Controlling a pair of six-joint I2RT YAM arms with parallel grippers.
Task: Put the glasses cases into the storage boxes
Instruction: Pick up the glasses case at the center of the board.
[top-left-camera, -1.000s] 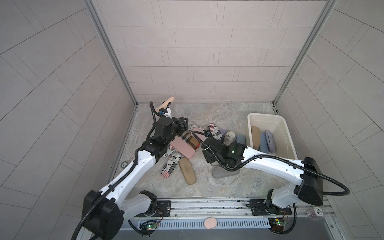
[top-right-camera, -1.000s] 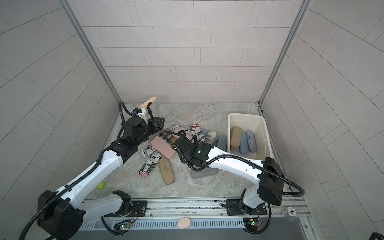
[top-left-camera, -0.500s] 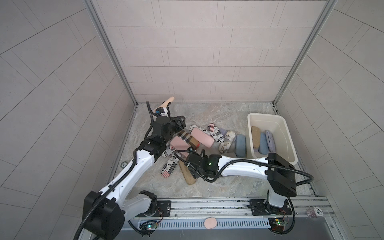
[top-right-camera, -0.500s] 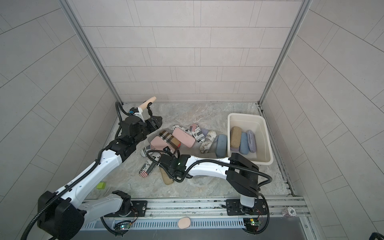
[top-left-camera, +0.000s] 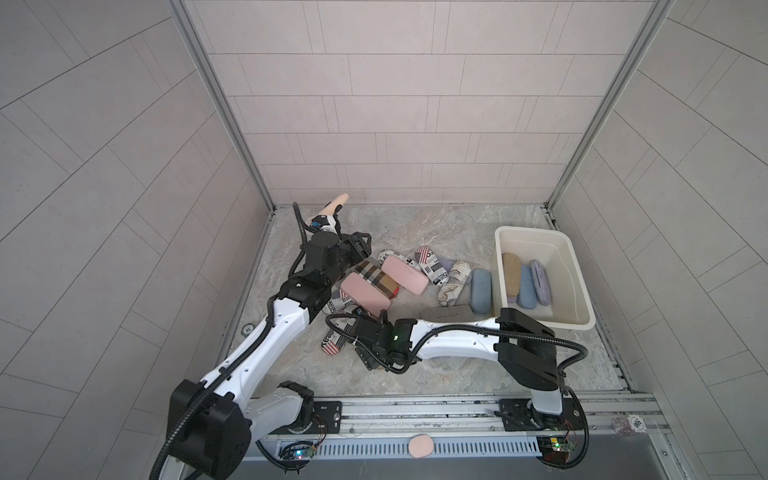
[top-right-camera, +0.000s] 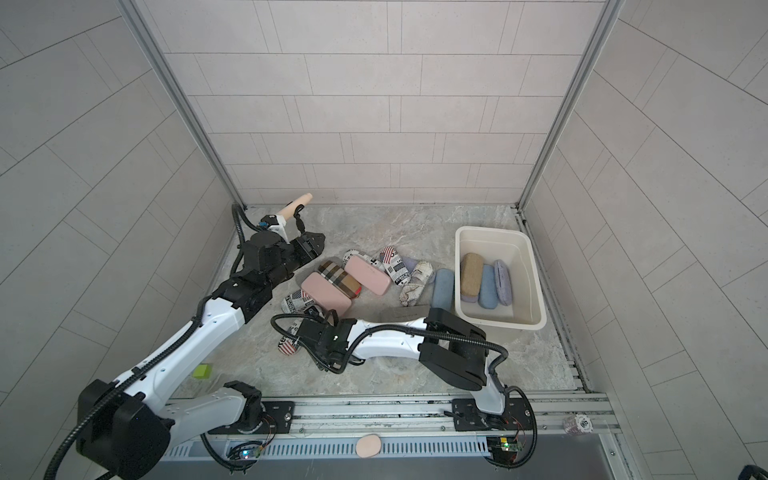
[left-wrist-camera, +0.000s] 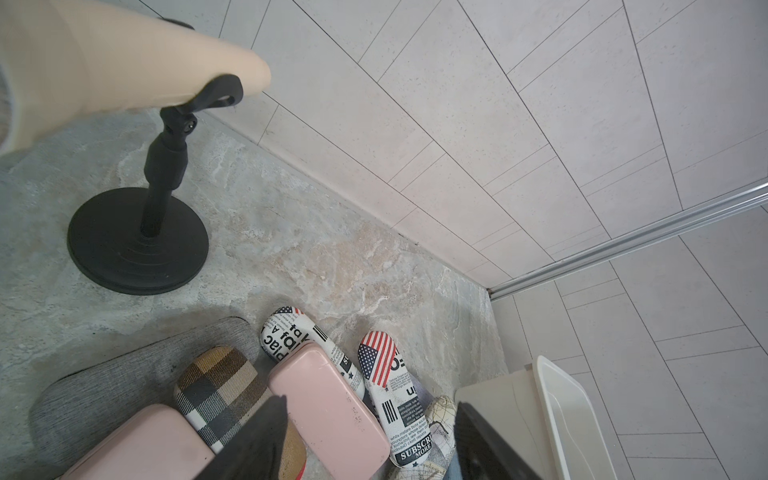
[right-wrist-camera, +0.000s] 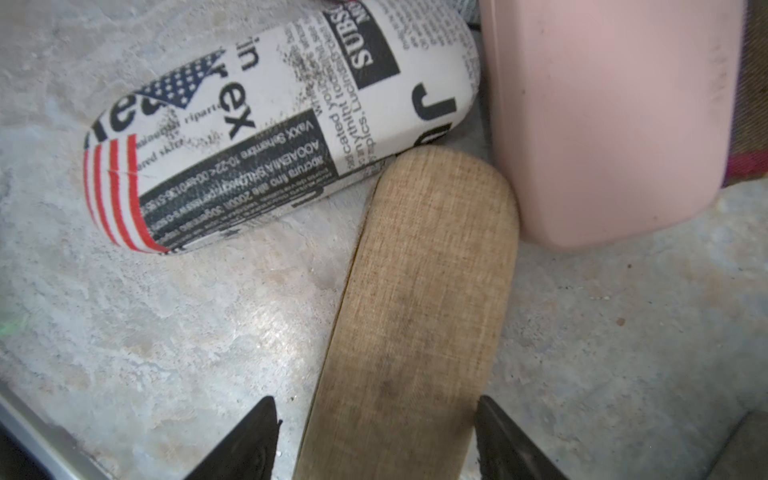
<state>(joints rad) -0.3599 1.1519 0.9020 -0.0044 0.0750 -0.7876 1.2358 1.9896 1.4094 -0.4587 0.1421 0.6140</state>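
- Left wrist view: the left hand (left-wrist-camera: 370, 402) has its fingers apart with nothing between them. It hangs above the plaid case (left-wrist-camera: 220, 390) and the right pink case (left-wrist-camera: 328, 407).
- Both top views place the left hand at the left end of the pile. The pink microphone (top-left-camera: 334, 204) stands behind it in the back left corner of the worktop (top-left-camera: 436, 232).
- In a top view, the left pink case (top-left-camera: 363, 293), the plaid case and the right pink case lie side by side, touching, mid-worktop.
- Right wrist view: the right hand (right-wrist-camera: 376, 401) has its fingers apart, one on each side of the tan case (right-wrist-camera: 415, 311), which lies flat on the worktop. A gap shows beside one finger, so the case is not clamped.
- The far end of the tan case lies just beside a newspaper-print case (right-wrist-camera: 270, 124) and the left pink case.
- In both top views the right arm (top-left-camera: 453, 338) reaches low across the front of the pile and hides the tan case.
- A light blue case (top-left-camera: 481, 289) lies on the worktop just beside the left wall of the storage box (top-left-camera: 536, 232).
- The storage box stands at the right. It holds a second tan case (top-left-camera: 511, 270), a blue case (top-left-camera: 525, 293) and a lavender case (top-left-camera: 540, 282), side by side.
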